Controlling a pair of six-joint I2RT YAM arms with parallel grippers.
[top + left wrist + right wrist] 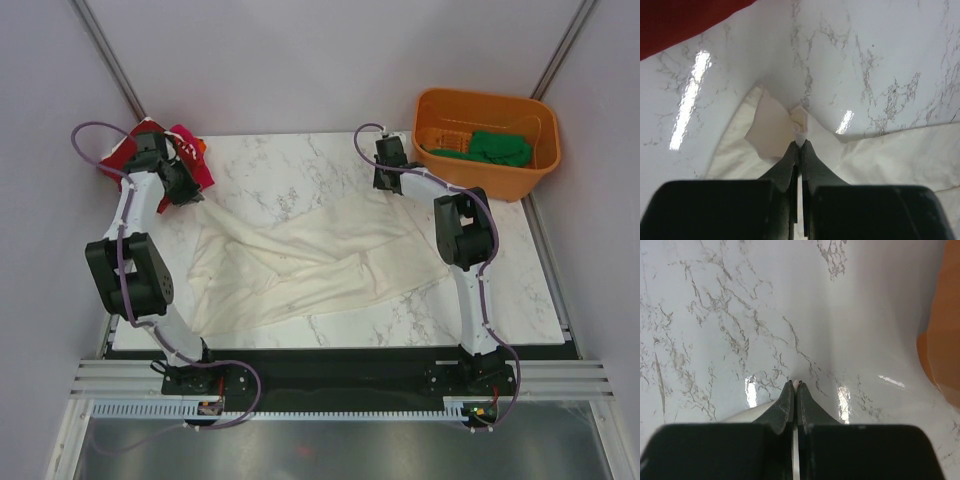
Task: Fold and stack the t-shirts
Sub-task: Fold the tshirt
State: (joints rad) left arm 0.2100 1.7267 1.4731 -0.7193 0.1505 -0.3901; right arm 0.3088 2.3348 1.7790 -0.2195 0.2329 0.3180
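Under way: cream-white t-shirt (300, 265) lies rumpled mid-table; left gripper (800, 143) pinches its far-left corner; right gripper (796, 384) closed, seemingly on its far-right edge; red shirts (202, 172) far left already folded and stacked, green shirt (497, 148) far right waits.

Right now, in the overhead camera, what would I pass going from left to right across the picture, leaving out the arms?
red and pink t-shirts → cream-white t-shirt → orange tub, with a green t-shirt lying inside it.
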